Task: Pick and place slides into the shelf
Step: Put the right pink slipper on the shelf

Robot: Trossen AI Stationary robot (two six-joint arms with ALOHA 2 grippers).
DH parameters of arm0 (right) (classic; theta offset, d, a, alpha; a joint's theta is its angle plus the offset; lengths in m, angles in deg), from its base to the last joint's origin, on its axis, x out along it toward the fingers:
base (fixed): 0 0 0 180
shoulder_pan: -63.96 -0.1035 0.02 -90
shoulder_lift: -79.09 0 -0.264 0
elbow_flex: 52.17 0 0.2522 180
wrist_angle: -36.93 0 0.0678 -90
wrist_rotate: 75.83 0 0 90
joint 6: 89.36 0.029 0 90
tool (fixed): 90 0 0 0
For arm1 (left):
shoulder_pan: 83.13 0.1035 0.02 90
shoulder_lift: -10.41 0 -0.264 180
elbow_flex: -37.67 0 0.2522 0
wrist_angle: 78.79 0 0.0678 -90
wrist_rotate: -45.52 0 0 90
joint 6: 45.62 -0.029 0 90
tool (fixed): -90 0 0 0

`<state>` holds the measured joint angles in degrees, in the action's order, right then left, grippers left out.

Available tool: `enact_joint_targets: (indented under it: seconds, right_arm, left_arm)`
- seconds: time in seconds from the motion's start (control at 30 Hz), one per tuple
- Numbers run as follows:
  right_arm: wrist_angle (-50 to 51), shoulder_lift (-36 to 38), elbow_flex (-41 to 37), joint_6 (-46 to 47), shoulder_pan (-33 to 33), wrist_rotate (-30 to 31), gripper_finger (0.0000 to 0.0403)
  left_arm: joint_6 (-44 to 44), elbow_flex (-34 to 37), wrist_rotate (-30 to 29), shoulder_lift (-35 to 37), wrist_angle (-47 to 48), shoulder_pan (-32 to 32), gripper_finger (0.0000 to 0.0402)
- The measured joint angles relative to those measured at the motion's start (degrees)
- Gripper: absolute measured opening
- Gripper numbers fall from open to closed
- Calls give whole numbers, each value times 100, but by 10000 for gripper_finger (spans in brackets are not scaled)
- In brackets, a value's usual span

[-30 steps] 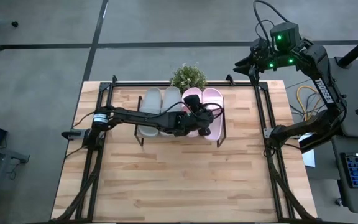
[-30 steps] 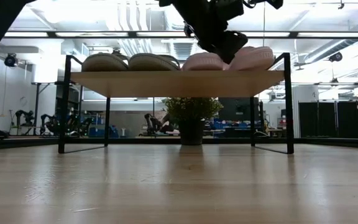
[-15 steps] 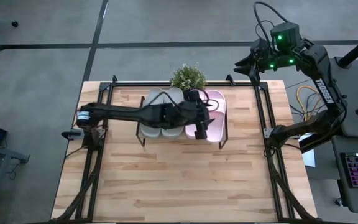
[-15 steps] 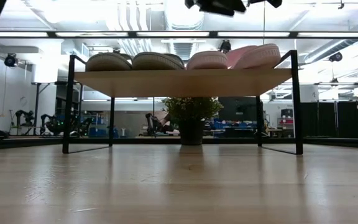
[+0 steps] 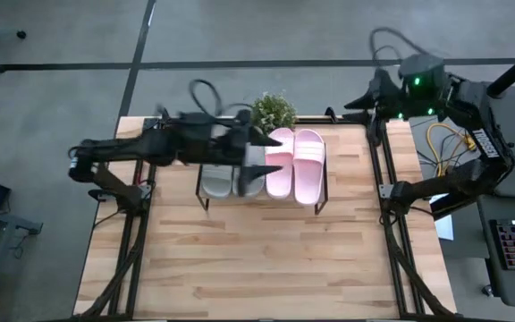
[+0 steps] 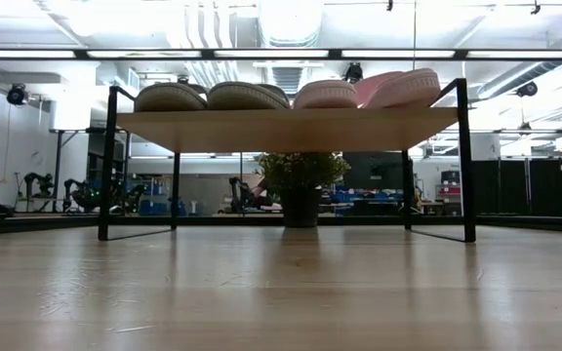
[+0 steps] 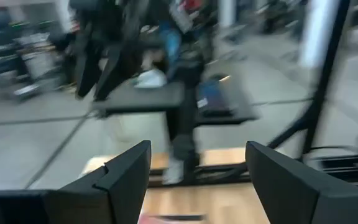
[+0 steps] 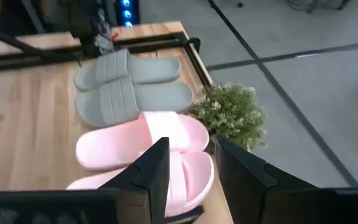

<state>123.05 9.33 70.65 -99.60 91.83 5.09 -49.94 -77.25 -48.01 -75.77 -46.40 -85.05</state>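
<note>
The shelf point(image 6: 281, 129) stands at the table's far middle on thin black legs point(image 5: 206, 202). Four slides lie side by side on its top: two grey-green slides point(image 5: 215, 182) point(image 8: 129, 87) on the left and two pale pink slides point(image 5: 295, 161) point(image 8: 145, 146) on the right. In the low view the right pink slide point(image 6: 403, 88) sits a little tilted. My left gripper point(image 5: 250, 165) point(image 7: 197, 186) is open and empty, in the air above the grey-green slides. My right gripper point(image 5: 369, 94) point(image 8: 191, 168) is open and empty, beyond the table's far right corner.
A small potted plant point(image 5: 271, 112) point(image 6: 301, 185) stands just behind the shelf at the far edge. Black frame rails point(image 5: 378, 161) run along the table's left and right sides. The wooden tabletop point(image 5: 266, 259) stretches in front of the shelf.
My left gripper has risen off the pink slides, out of the low view, and drawn back toward the table's left edge, now above the grey-green slides. The pink slides stay on the shelf. The shelf has shifted slightly in the low view. My right arm has moved slightly.
</note>
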Motion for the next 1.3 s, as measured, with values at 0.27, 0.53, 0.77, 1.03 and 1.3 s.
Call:
enact_joint_targets:
  seconds: [0.27,0.53,0.77,1.03,1.3]
  right_arm:
    - [497,-249,-116,579,-2079,2715,116]
    - [580,-799,-732,1607,-3165,3936,116]
    - [586,-1469,-1199,1890,-3419,4552,116]
    - [494,-1560,-1387,2134,-3553,4686,116]
    - [257,-1569,-1916,1958,-3802,5385,116]
  left_arm:
    - [105,52,435,1022,761,4,246]
    - [108,55,427,1825,1228,-2,246]
    - [109,59,420,2277,1382,-1,246]
    - [107,59,414,2602,1678,0,246]
    - [101,59,365,2663,2095,0,246]
